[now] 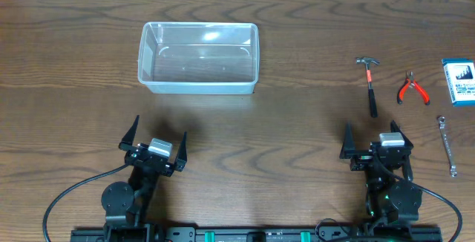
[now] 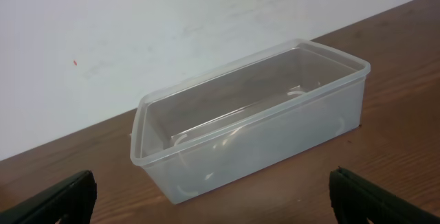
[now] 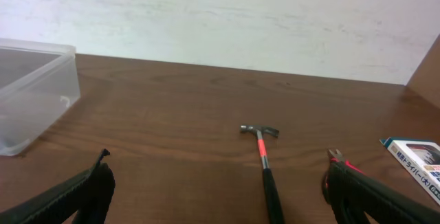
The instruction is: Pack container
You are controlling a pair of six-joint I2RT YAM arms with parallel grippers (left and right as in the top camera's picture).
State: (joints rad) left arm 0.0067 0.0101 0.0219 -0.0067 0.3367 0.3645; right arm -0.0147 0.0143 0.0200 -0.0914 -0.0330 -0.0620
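Wooden table [image 1: 297,19]. Clear container [image 1: 199,86] stands slightly left of centre, directly beyond the left gripper [image 1: 159,128]. The left gripper and right gripper [image 1: 371,129] are both spread wide. Lying separately at right, well apart from the container: hammer [image 1: 369,84], wrench [image 1: 447,145], card pack [image 1: 459,82], pliers [image 1: 412,87].

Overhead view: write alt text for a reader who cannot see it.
An empty clear container sits upper left on a wooden table; a hammer, pliers, wrench and card pack lie at right. The left gripper and right gripper are open.
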